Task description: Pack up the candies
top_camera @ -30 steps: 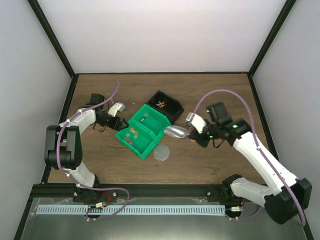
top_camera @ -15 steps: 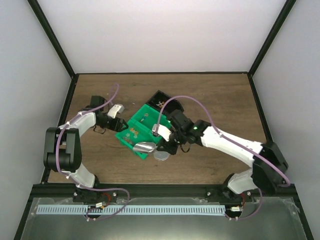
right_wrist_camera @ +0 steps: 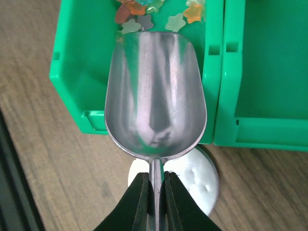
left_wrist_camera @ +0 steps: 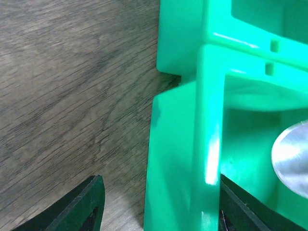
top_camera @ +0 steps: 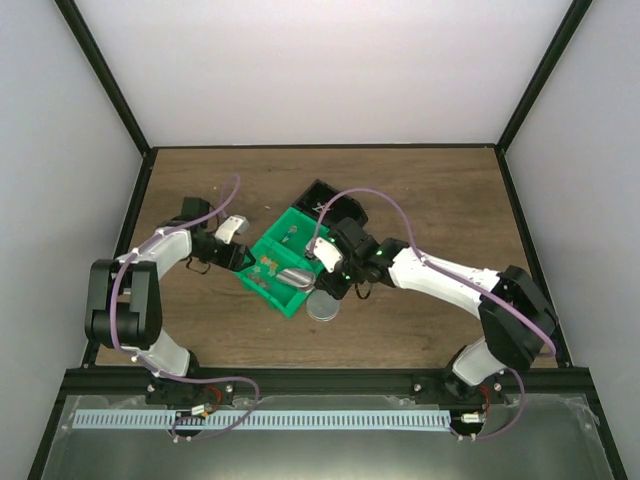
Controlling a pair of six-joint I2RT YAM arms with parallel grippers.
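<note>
The candies are small star-shaped sweets, orange, red and pale, lying in the near green bin. They also show in the top view, and something else lies in the black bin. My right gripper is shut on the handle of the silver scoop. The scoop's bowl is empty and hovers over that green bin, just short of the candies. My left gripper is open and straddles the green bin's left wall, with one finger outside it and apart from it.
A second green bin sits joined behind the first. The black bin stands behind that. A round grey lid lies on the wooden table just in front of the bins, under my right gripper.
My right arm swung left with the scoop, from right of the bins to over the near green bin. My left gripper stayed at the bin's left wall.
</note>
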